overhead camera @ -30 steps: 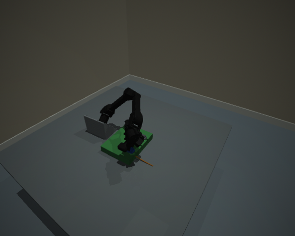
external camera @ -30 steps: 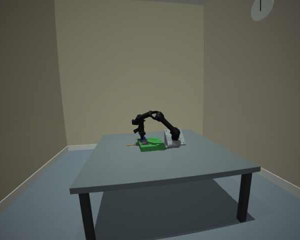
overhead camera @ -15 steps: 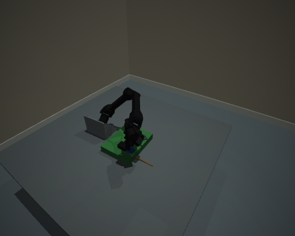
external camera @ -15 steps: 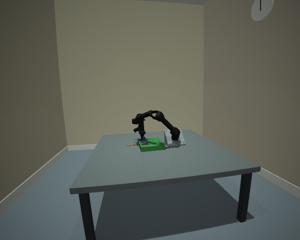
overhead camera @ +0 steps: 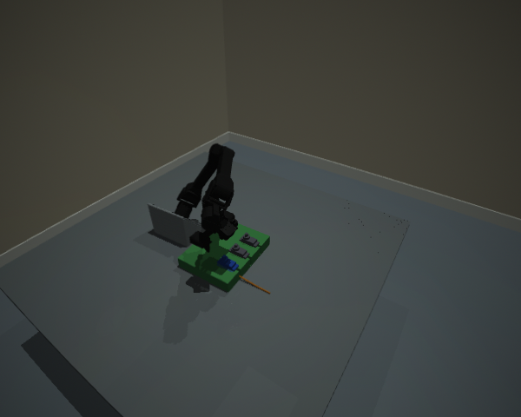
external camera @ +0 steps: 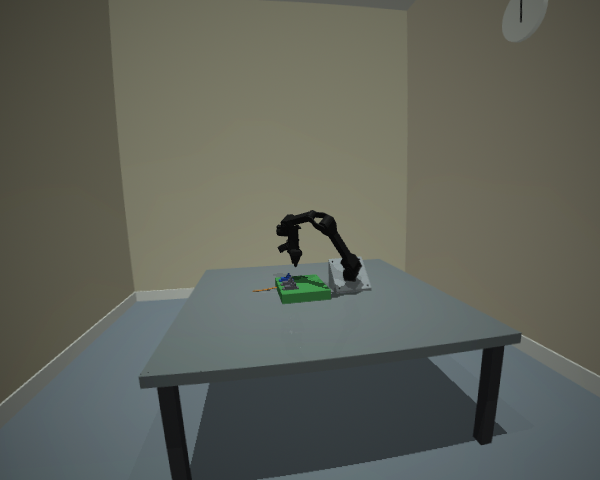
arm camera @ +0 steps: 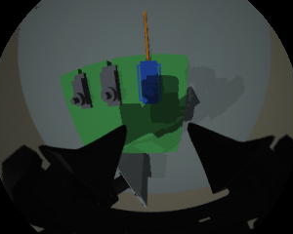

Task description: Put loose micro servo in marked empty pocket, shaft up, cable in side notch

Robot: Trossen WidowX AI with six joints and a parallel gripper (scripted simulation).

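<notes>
The blue micro servo (overhead camera: 227, 262) (external camera: 285, 277) (arm camera: 148, 73) lies at the marked pocket on the green deck (overhead camera: 220, 278) (external camera: 305, 296) (arm camera: 98, 122), within light outline lines that show along both its sides. Its round shaft end faces up, partly in shadow. Its orange cable (overhead camera: 254, 285) (external camera: 263, 290) (arm camera: 146, 36) runs straight out past the deck's edge. Whether both ears lie fully flat, and how the cable sits in the notch, is too small to tell. My gripper (overhead camera: 216, 243) (external camera: 295, 264) (arm camera: 157, 127) is open and empty, raised above the deck and clear of the servo.
Two grey servos (overhead camera: 239, 250) (overhead camera: 250, 240) (arm camera: 109, 83) (arm camera: 81, 90) sit in a row beside the blue one. A pale upright panel (overhead camera: 166, 224) (external camera: 336, 268) stands by the arm's base, beyond the deck's other side.
</notes>
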